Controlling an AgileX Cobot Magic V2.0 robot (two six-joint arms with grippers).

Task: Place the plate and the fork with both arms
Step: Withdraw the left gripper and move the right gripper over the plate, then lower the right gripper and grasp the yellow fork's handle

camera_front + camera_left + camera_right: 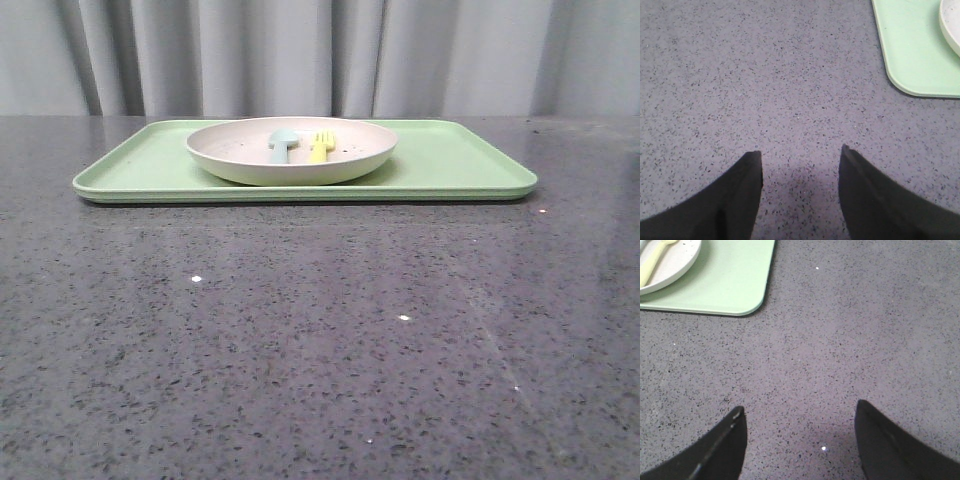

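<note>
The cream speckled plate [250, 160] rests on the light-green tray [455, 160] at the far side of the table. Inside it lies the pale-yellow fork [321, 146], beside a light-blue spoon [282, 144]. Neither arm shows in the front view. In the left wrist view my left gripper [801, 152] is open over bare tabletop, with the tray's corner [917, 55] and the plate's rim [950, 25] off to one side. My right gripper [800, 410] is open too, over bare stone, apart from the tray [735, 282], plate [677, 267] and fork handle [651, 267].
The tabletop [320, 340] is dark grey speckled stone. A grey curtain [320, 55] hangs behind the table's far edge. The tray lies lengthwise across the far middle of the table.
</note>
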